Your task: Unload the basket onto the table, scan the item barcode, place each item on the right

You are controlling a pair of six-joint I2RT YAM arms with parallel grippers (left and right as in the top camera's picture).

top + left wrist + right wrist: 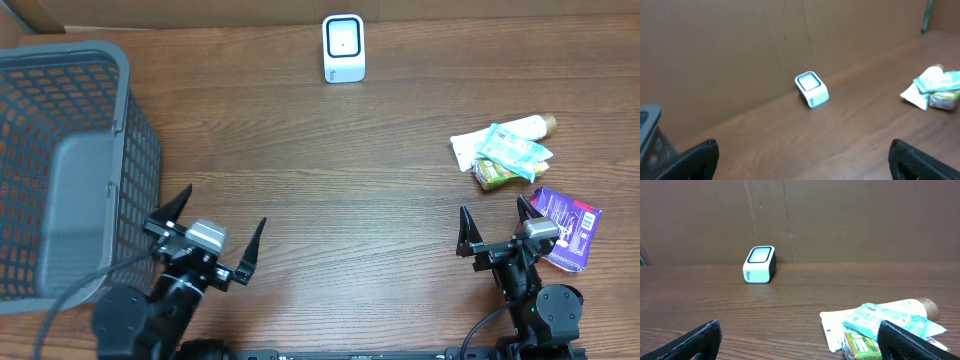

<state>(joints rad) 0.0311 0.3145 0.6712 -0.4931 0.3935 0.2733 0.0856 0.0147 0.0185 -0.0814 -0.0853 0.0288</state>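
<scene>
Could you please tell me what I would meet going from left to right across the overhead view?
basket → left claw → scanner → pile of packets → purple packet

This looks like a mock shop checkout on a test bench. A small white scanner [344,47] stands on a wooden table [330,190], beside a grey shopping basket [142,150] and heaped packets [510,152]. Plain cardboard [850,220] forms the back wall.
</scene>
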